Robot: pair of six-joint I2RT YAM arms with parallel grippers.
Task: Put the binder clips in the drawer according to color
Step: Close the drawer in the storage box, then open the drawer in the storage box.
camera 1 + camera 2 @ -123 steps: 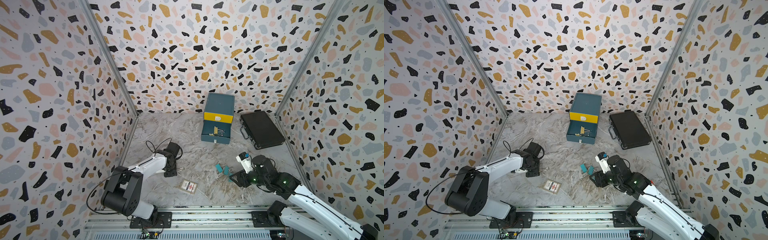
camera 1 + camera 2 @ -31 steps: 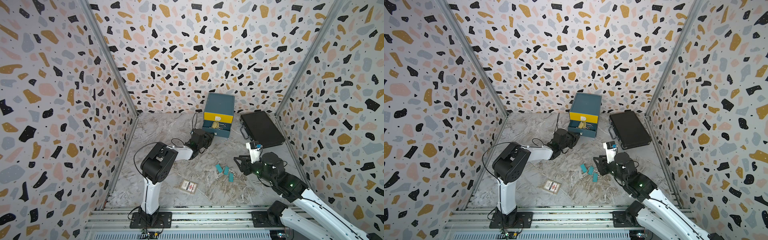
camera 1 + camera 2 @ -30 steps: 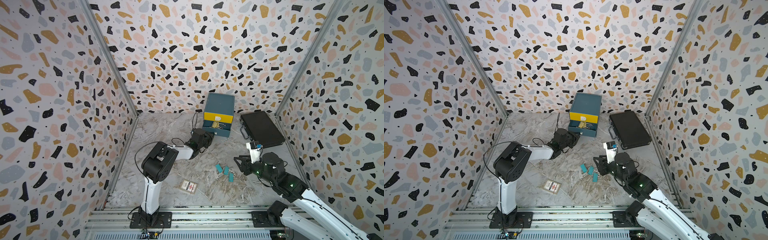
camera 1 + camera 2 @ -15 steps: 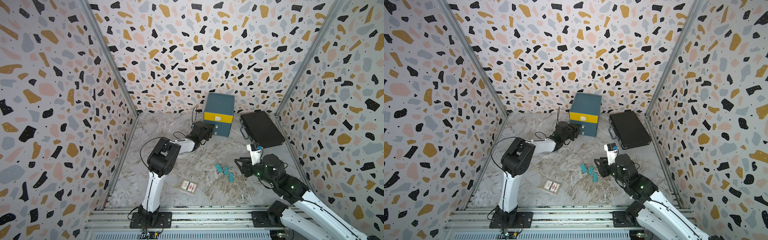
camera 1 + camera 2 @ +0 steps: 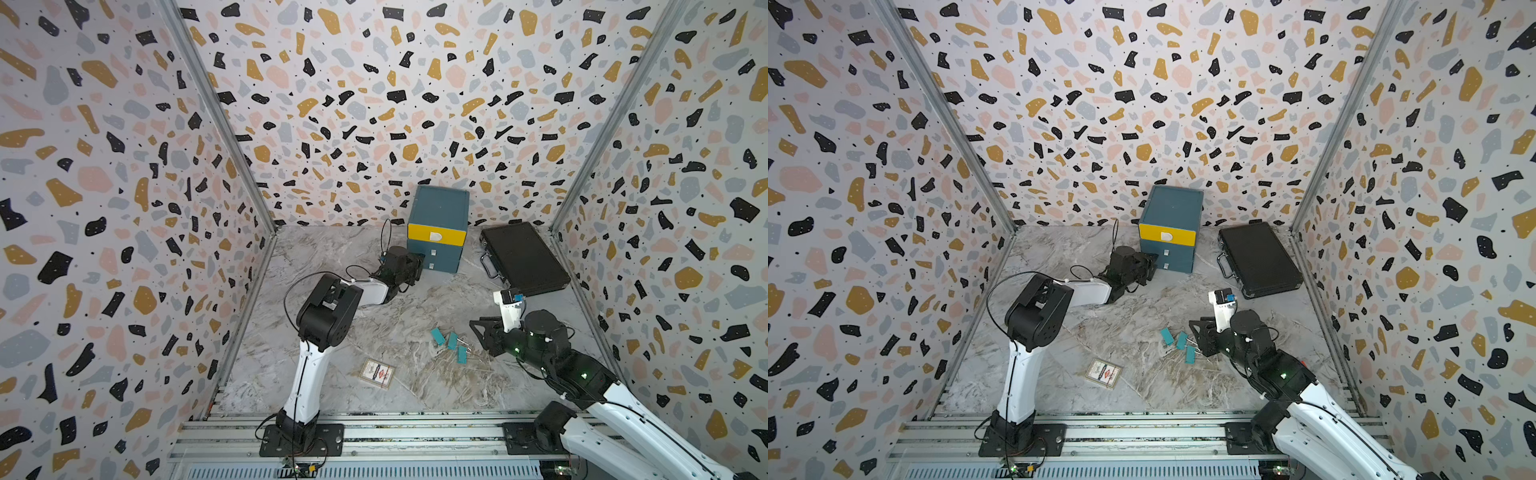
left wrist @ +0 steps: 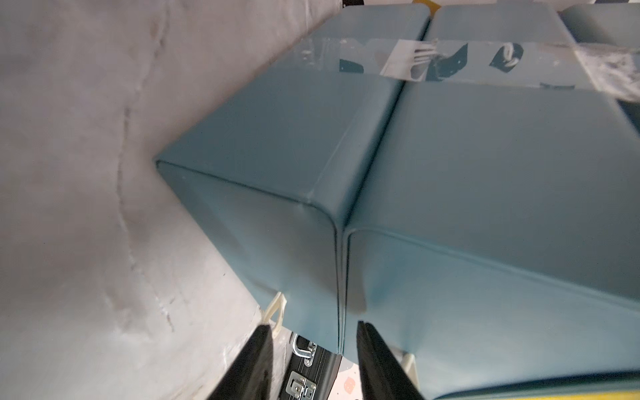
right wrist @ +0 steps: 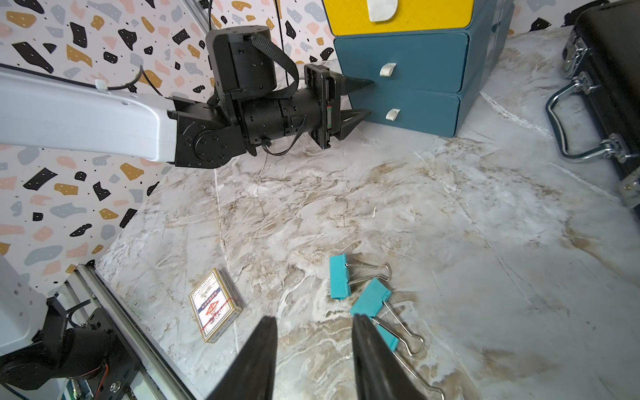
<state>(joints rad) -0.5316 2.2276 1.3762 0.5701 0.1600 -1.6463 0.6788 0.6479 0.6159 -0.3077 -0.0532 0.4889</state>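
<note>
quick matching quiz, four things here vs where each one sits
1 teal binder clips
2 card pack
3 black briefcase
4 left gripper

a tips at the drawer's lower fronts
b lying flat beside the drawer
c alone, near the front rail
d clustered just ahead of the right gripper

Pairs: 1-d, 2-c, 3-b, 4-a

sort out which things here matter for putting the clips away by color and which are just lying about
For the job:
- three teal clips, lying loose in front of the right arm
- chest of drawers, all three drawers shut

Just lying about:
- card pack
- black briefcase, closed, beside the chest
</note>
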